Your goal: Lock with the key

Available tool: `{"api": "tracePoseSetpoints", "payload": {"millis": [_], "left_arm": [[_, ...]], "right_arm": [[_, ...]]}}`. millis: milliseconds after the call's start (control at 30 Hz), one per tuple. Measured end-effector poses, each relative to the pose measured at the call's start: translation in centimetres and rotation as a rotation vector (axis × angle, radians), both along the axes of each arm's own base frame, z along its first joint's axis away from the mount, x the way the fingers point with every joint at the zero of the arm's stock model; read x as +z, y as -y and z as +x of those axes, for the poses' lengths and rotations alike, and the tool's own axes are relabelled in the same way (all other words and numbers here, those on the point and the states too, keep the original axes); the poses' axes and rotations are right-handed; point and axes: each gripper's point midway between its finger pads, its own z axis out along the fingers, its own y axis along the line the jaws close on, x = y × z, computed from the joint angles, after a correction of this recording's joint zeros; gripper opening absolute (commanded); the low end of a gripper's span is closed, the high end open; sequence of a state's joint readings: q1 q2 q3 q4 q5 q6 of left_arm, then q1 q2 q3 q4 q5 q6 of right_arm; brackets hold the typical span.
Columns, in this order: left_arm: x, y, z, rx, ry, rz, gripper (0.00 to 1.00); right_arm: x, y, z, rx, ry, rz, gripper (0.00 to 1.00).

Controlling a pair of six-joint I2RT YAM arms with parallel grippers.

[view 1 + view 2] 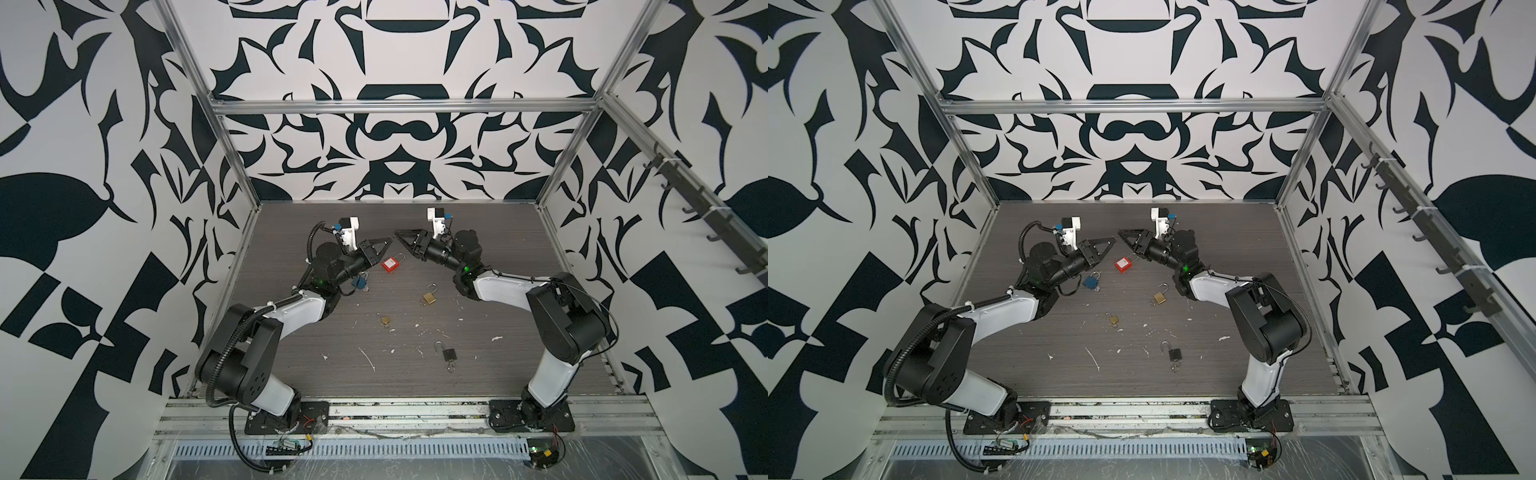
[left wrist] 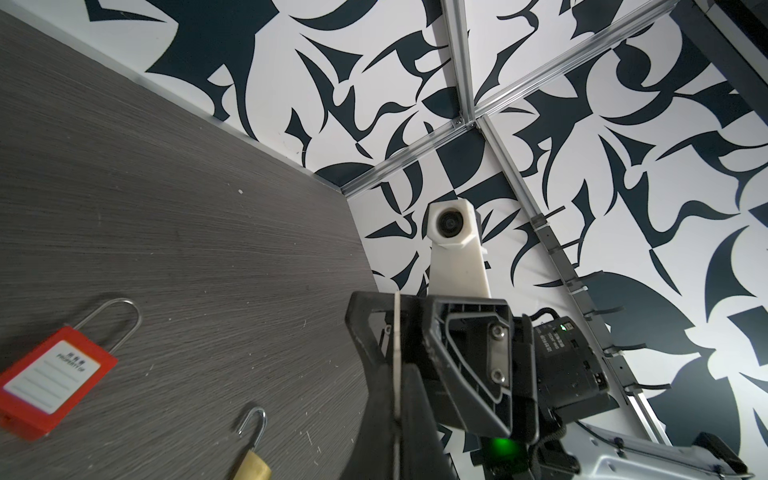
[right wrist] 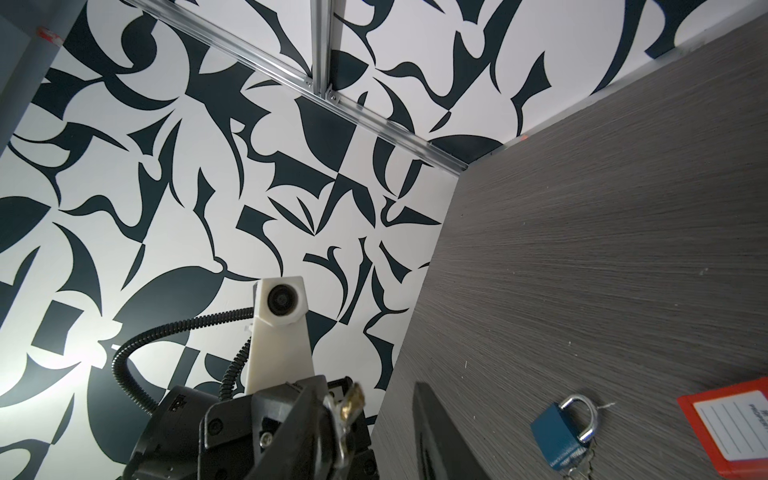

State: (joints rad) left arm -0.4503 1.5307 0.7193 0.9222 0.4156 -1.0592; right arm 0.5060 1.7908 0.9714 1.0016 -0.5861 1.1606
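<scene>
Meeting tip to tip above the back of the desk (image 1: 519,249), the two arms are apparently handing the key (image 3: 354,400) across. The left fingers (image 2: 374,353) are pressing fully together; the right fingers (image 3: 432,424) are standing partly apart. The brass key is showing on its ring right where they meet (which side is pinching it, I cannot tell). The red padlock (image 1: 390,264) is lying close by on the desk. A brass padlock (image 1: 429,297) and a black padlock (image 1: 449,354) are lying nearer the front, shackles open. The next move is probably calling for a firm pinch on the key's head, then a carry to a keyhole.
</scene>
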Motion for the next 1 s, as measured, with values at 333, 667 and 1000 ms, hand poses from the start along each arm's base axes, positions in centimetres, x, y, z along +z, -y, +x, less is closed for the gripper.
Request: {"api": "tracePoseSetpoints", "payload": {"millis": [333,667,1000], "left_arm": [[-0.4,0.4,-0.2,-0.019,-0.016,-0.004,0.0],[-0.5,0.5,-0.1,-0.025,-0.025,-0.021,0.32],[3.9,-3.6,-2.5,0.142,0.205,0.27,0.79]], "right_arm": [[0.0,-0.8,0.9,0.006,0.002,0.018,0.11],[0.7,-0.9,1.0,0.013,0.016,0.035,0.0],[-1.0,1.2,1.1,-0.013,-0.021,-0.179,0.0]]}}
